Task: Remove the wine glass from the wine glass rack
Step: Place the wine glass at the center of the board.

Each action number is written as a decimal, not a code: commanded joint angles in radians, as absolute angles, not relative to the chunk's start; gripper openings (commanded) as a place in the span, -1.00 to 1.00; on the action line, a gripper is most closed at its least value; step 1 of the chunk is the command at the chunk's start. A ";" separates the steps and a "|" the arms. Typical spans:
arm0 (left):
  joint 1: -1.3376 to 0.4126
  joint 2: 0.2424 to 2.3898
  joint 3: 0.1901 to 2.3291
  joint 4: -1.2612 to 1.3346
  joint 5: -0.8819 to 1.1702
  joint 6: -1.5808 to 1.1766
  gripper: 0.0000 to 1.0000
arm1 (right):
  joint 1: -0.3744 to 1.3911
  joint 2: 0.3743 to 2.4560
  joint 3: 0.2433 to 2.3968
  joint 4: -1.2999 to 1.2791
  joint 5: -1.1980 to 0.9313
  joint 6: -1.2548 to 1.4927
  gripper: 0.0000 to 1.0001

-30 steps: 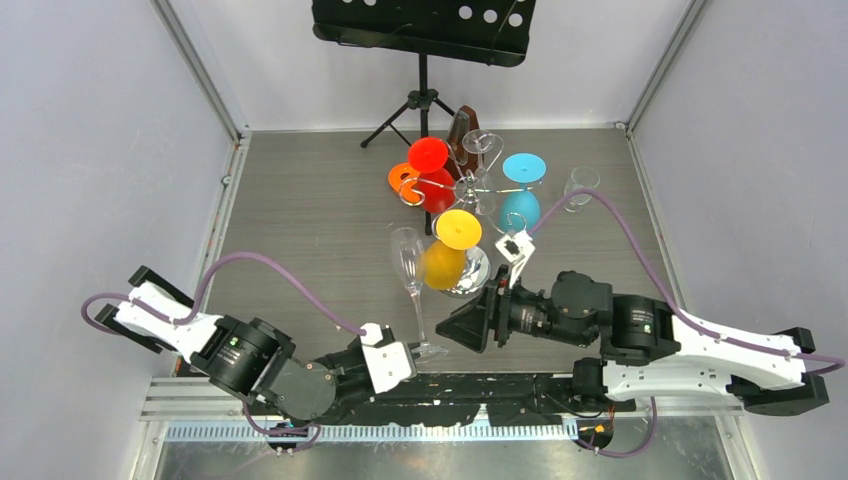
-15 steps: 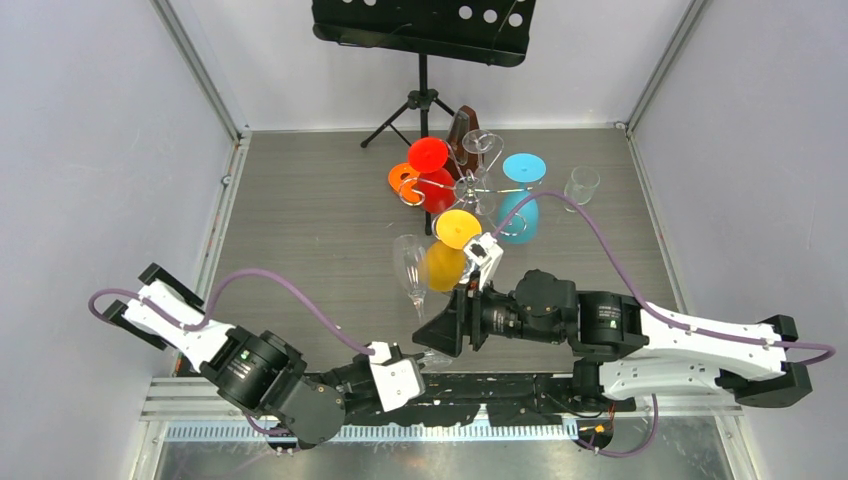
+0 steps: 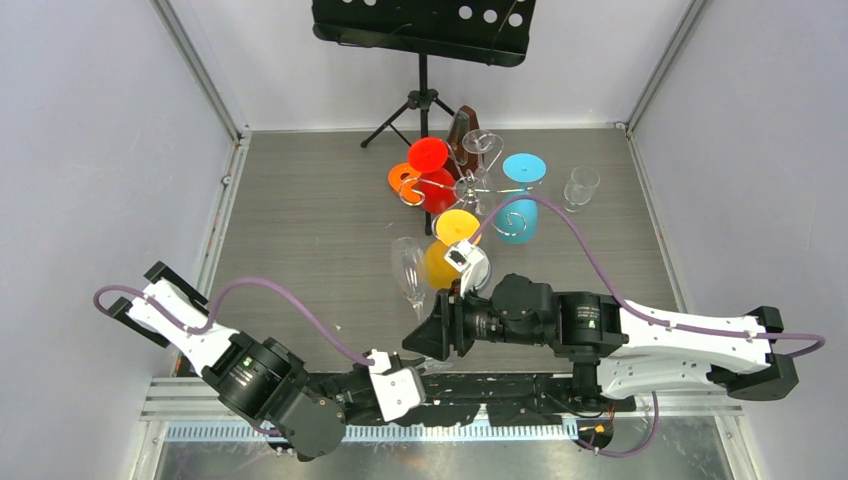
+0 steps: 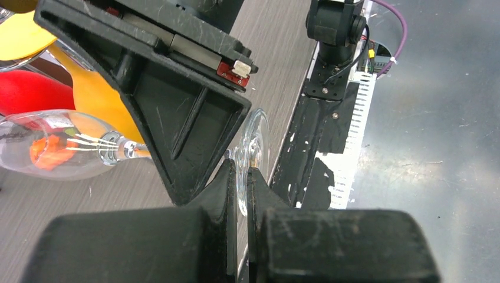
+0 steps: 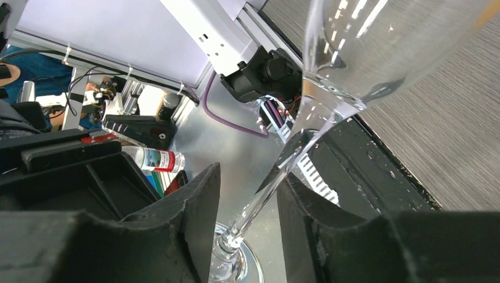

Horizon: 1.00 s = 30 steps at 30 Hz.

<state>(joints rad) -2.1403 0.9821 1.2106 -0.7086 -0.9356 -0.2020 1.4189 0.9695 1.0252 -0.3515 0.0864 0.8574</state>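
Observation:
A clear flute-shaped wine glass [image 3: 408,266] is off the chrome wine glass rack [image 3: 471,186] and leans over the table. My left gripper [image 3: 424,366] is shut on its round foot [image 4: 254,145], pinched edge-on between the fingertips of my left gripper [image 4: 242,172]. My right gripper [image 3: 428,336] is open, and the stem [image 5: 278,170] runs between the fingers of my right gripper [image 5: 250,178], close to the right finger. The bowl [image 5: 365,41] fills that view's top. Red [image 3: 428,155], yellow [image 3: 458,228], blue [image 3: 523,168] and clear [image 3: 482,143] glasses hang on the rack.
A black tripod music stand [image 3: 423,25] stands at the back wall. A small clear tumbler [image 3: 580,185] stands right of the rack. A brown object [image 3: 462,128] sits behind the rack. Grey walls close both sides. The black base rail [image 3: 480,385] runs along the near edge.
My right arm has swung left and brought its open fingers around the glass stem. My left arm has drawn back toward the near edge, still holding the foot; the glass leans more.

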 commanded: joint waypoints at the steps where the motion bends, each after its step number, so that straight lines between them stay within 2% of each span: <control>1: -2.158 0.984 1.229 -0.655 -1.010 -0.200 -1.00 | 1.432 0.987 1.079 -0.295 0.078 0.869 -0.12; 5: -2.164 0.983 1.230 -0.663 -1.016 -0.211 -1.00 | 1.436 0.990 1.083 -0.286 0.082 0.868 -0.41; 9: -2.168 0.981 1.223 -0.665 -1.010 -0.217 -1.00 | 1.440 0.991 1.075 -0.274 0.084 0.868 -0.84; 18: -2.169 0.949 1.197 -0.661 -1.005 -0.241 -0.99 | 1.448 0.982 1.069 -0.268 0.100 0.839 -0.89; 19: -2.169 0.939 1.189 -0.653 -1.002 -0.239 -0.90 | 1.448 0.980 1.073 -0.271 0.105 0.833 -0.89; 24: -2.168 0.883 1.129 -0.572 -0.976 -0.201 -0.20 | 1.449 0.954 1.088 -0.298 0.129 0.767 -0.89; 28: -2.147 0.841 1.096 -0.536 -0.953 -0.184 0.14 | 1.449 0.921 1.092 -0.336 0.149 0.694 -0.89; 30: -2.110 0.810 1.078 -0.517 -0.898 -0.178 0.21 | 1.449 0.898 1.086 -0.354 0.165 0.640 -0.89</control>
